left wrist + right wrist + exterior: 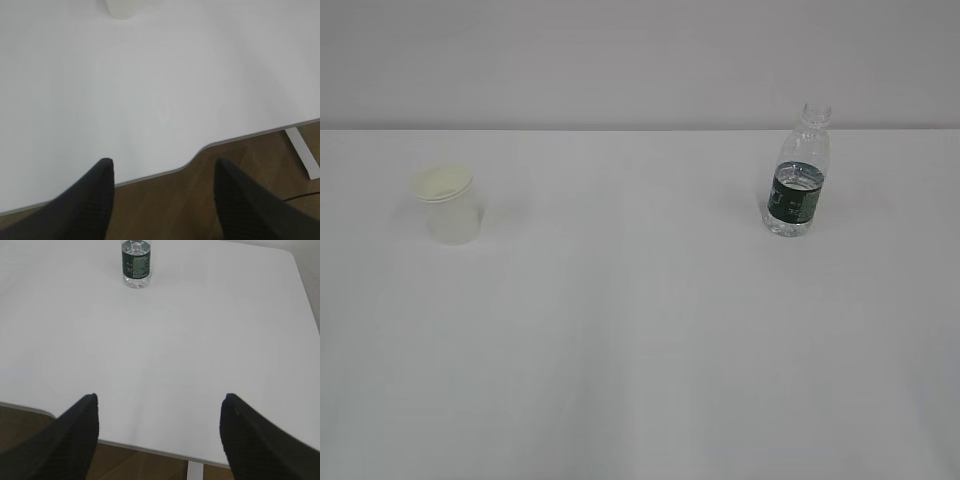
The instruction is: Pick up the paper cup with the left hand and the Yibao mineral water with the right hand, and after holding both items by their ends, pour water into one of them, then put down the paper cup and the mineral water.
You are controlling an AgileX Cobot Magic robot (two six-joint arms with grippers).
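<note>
The white paper cup (449, 205) stands upright on the left of the white table (640, 340); its base shows at the top edge of the left wrist view (120, 9). The Yibao mineral water bottle (799, 177), clear with a dark green label and no cap, stands upright at the right; it also shows in the right wrist view (136, 263). My left gripper (163, 167) is open and empty, above the table's near edge, far from the cup. My right gripper (159, 402) is open and empty near the table's near edge, far from the bottle. Neither arm shows in the exterior view.
The table's near edge has a curved cut-out (197, 152) with brown wooden floor (165, 210) below it. A white table leg (302, 152) stands at the right. A pale wall (640, 60) rises behind the table.
</note>
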